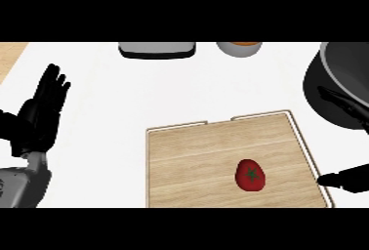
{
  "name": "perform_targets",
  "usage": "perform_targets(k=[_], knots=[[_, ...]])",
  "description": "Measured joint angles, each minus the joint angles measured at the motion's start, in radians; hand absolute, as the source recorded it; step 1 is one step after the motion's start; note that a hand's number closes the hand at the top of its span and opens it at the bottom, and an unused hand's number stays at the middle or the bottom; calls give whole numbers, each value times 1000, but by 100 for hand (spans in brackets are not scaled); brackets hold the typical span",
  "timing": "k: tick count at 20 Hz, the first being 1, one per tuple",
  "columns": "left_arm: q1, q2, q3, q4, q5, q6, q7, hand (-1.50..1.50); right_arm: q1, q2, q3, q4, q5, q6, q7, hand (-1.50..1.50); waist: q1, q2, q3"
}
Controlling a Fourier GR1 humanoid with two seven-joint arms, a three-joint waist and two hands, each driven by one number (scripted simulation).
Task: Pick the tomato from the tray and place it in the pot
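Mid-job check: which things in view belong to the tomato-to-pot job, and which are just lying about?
Job:
- tomato, lying on the tray
- wooden tray
- dark pot, at the right edge
- right hand, at the tray's right rim

Lying about:
- grey appliance, far edge
- small bowl, far edge
- left hand, resting open at the left

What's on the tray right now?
Only the tomato, lying on the wooden tray toward its right side. The tray's near edge runs out of view, so that strip is unseen.

Wood-grain tray [194, 161], glossy tomato [250, 175]
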Motion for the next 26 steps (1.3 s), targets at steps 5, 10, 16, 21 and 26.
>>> perform_targets(k=[5,10,16,21,26], knots=[[16,-2,-1,-25,-1,-6,9,0,-28,-83,111,-120,66,95,203,-150,11,0,-1],[7,-6,8,-24,-4,-9,17,0,-68,-99,233,-223,112,179,422,-150,12,2,0],[18,-25,19,-51,-23,-18,33,0,-113,3,335,-280,145,235,641,-150,11,3,1],[5,-56,40,-19,-48,-41,21,0,-112,95,354,-296,199,272,710,-150,8,4,2],[13,-63,56,-42,-58,-59,44,0,-89,148,399,-292,293,287,766,-150,8,3,2]])
